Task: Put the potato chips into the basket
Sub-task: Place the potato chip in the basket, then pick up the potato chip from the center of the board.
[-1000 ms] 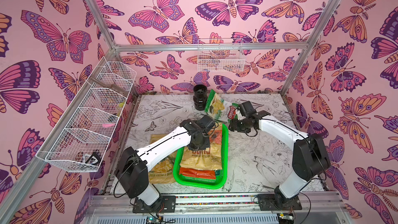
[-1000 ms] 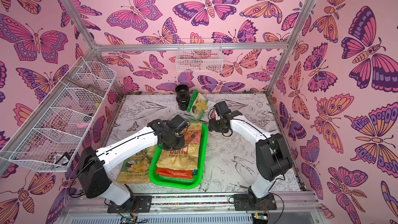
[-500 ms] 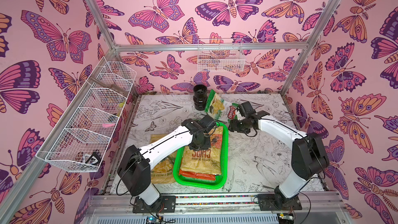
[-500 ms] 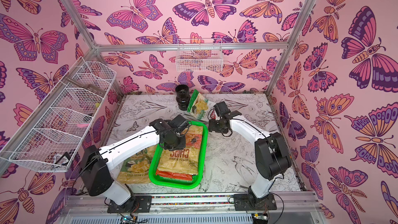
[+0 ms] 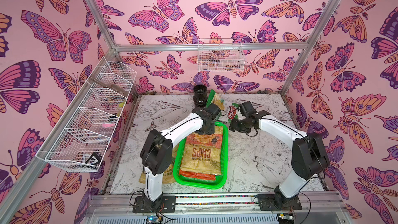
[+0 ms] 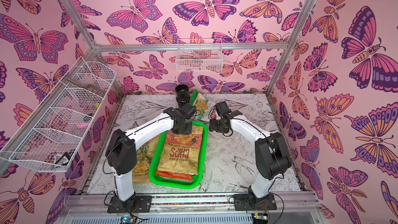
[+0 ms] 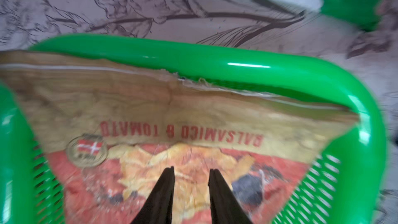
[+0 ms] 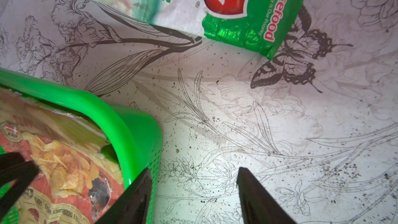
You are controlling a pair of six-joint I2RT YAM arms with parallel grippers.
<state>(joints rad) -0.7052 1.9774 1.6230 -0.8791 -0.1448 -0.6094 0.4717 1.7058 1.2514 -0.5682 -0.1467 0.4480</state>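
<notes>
Since a second ago your left pincer [image 7: 191, 169] has let go: jaws narrowly apart, the CHIPS bag [image 5: 202, 154] lying flat in the basket [image 5: 225, 158] right under its tips. Your right pincer [image 8: 193, 170] gapes wide, holding nothing, beside the basket's corner.

The left hand [image 7: 191, 169] parted its fingers and released the "CHIPS" bag [image 5: 201, 154], which settled flatter in the basket [image 5: 200, 184] at the frame's centre.

Black cylinder [image 5: 200, 96] beside green-white bag [image 5: 217, 102]
</notes>
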